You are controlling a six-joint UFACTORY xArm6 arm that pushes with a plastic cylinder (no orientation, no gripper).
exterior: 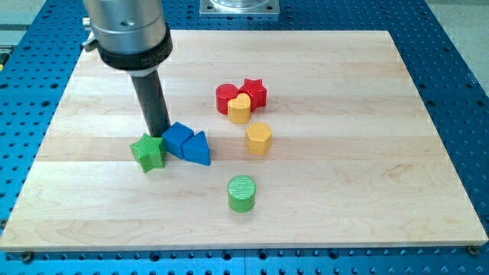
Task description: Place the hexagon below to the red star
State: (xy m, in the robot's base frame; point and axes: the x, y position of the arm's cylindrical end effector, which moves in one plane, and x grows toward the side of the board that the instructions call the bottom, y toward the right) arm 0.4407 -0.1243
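The yellow hexagon (259, 138) sits near the board's middle, below and slightly right of the red star (254, 92). The red star touches a red round block (225, 97) on its left, and a yellow heart (239, 108) lies against both from below. My tip (159, 135) is well to the view's left of the hexagon. It stands at the top edge of the green star (147, 152) and right beside the blue cube (177, 139).
A blue triangle (197, 148) touches the blue cube on its right. A green cylinder (242, 192) stands below the hexagon. The wooden board (367, 153) lies on a blue perforated table.
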